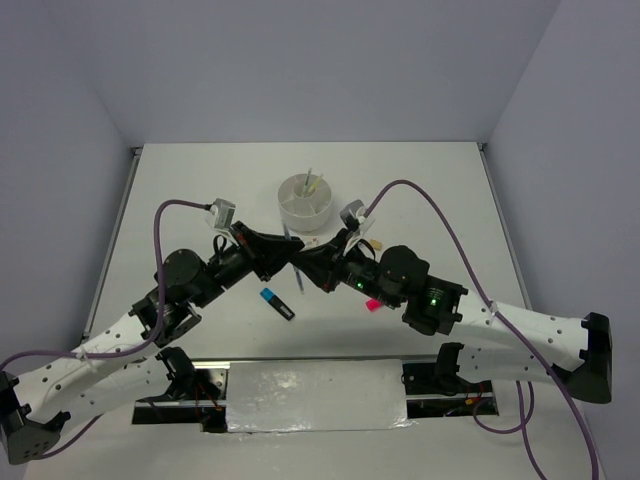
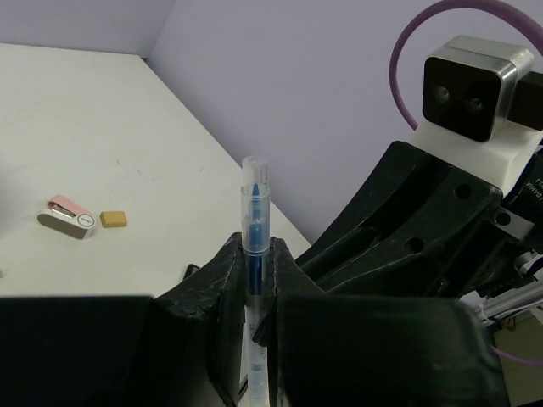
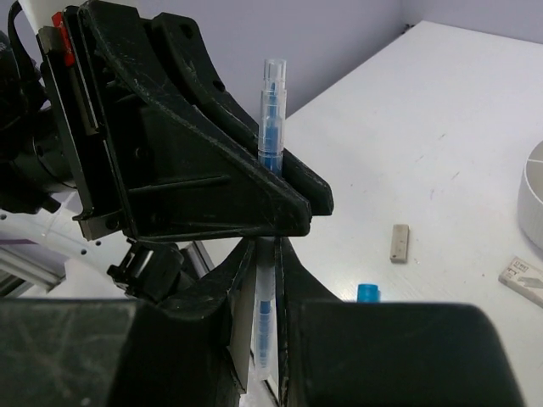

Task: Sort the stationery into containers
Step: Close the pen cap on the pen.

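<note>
As left tool (image 2: pixel 254 264), right tool (image 3: pixel 265 254) pinch pen (image 2: pixel 254 193)

Probably a robotics lab cell: white table (image 1: pixel 450 200) boxed in by plain pale walls (image 1: pixel 300 60), two arms (image 1: pixel 190 285) mounted.

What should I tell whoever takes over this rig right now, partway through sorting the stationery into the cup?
Left gripper: shut on the light-blue pen, which it holds upright.
Right gripper: shut on the same pen further along its barrel, so this is a mid-air handover.
Organiser cup: far centre of the table.
Done: at least two thin pens stand in the cup.
Loose on the table: blue-and-black highlighter, pink highlighter (partly hidden), beige eraser.
Left to do: one gripper releases, the pen goes into the cup, then the loose pieces.
</note>
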`<state>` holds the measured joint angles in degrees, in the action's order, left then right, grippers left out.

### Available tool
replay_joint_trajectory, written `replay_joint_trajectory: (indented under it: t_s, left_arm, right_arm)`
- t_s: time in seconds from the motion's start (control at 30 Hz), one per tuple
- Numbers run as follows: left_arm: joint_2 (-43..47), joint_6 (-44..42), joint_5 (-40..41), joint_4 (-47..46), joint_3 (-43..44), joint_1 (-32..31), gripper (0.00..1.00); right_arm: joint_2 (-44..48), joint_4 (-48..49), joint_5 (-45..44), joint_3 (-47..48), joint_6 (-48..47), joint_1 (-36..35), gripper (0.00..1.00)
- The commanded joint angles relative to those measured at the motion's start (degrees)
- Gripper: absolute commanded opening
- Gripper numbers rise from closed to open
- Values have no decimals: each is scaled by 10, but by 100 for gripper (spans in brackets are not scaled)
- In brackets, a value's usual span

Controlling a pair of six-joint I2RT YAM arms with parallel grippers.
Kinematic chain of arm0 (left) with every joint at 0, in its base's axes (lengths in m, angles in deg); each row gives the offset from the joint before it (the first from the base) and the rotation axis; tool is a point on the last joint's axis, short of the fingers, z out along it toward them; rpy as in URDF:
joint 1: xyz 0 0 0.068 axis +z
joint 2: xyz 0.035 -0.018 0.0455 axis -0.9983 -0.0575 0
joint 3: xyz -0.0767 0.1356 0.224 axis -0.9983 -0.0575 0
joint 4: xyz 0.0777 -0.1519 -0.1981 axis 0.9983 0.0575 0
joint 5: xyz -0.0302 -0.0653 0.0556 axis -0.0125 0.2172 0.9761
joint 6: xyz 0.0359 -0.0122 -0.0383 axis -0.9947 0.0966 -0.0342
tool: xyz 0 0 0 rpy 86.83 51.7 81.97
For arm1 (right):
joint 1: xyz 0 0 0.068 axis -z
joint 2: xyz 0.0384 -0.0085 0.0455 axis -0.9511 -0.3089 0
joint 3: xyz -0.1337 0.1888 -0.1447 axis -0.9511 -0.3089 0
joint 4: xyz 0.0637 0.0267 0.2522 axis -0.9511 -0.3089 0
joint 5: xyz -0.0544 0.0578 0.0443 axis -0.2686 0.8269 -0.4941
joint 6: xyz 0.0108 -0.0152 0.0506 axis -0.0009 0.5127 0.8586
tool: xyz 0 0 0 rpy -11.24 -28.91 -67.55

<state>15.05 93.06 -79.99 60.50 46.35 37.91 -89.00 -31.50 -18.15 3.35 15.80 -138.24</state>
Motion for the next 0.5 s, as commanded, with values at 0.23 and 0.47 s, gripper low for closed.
replay_joint_trajectory:
  t_s: [0.23,0.47]
  left_arm:
    - [14,-100,-153,-87,25,-1,0]
    - [15,-109,-255,-145,26,-1,0]
  right_arm:
    - [0,9,85,20,-9,-1,36]
    - [8,38,129,9,4,3,23]
